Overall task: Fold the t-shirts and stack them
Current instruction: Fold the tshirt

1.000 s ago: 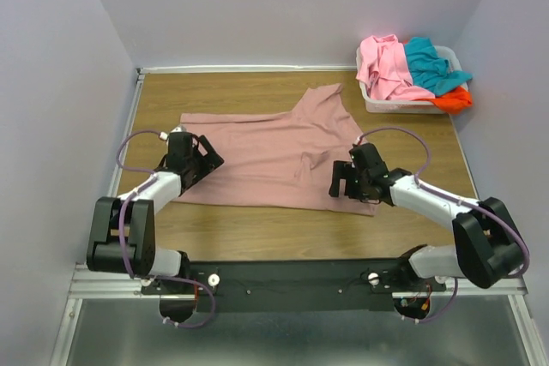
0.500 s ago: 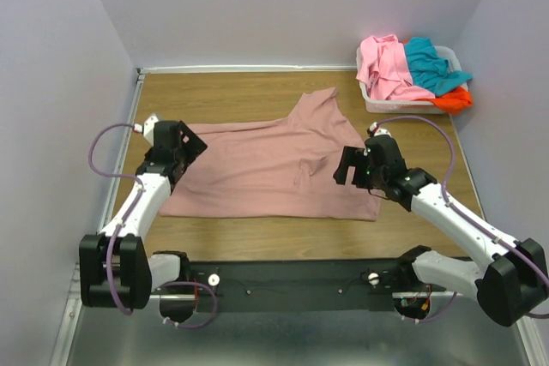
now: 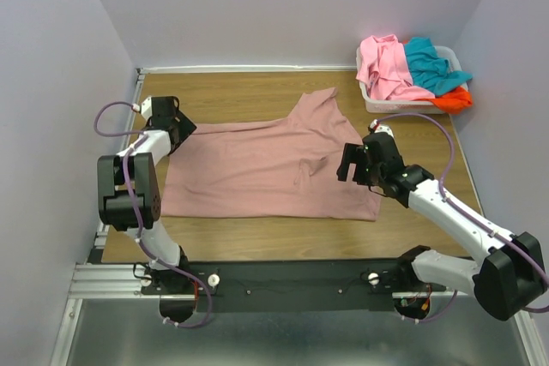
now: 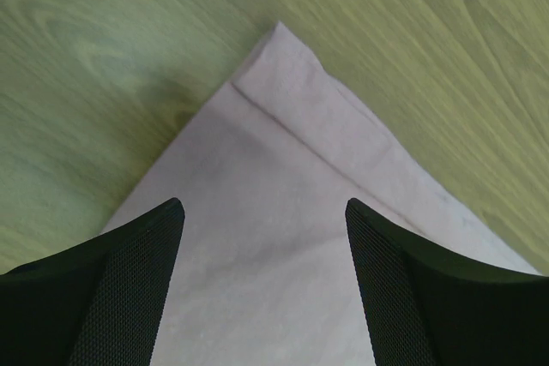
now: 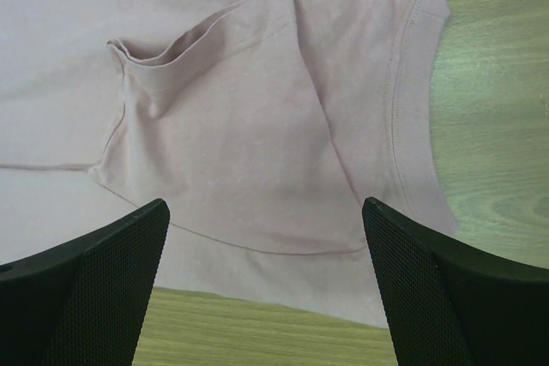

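A dusty mauve-pink t-shirt (image 3: 266, 165) lies spread on the wooden tabletop (image 3: 240, 92), its hemmed corner directly below the gap between the left fingers (image 3: 178, 123), which stand apart and grasp nothing. The right fingers (image 3: 347, 165), spread wide and empty, hover over a folded flap at the shirt's other end. Well beyond the right fingers, bright pink, teal and orange-red t-shirts (image 3: 403, 70) are heaped in a white basket (image 3: 377, 103) at the tabletop's far corner.

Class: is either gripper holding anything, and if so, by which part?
Nothing is held. The left gripper stands open over a corner of the mauve-pink t-shirt; the right gripper stands open above its sleeve.
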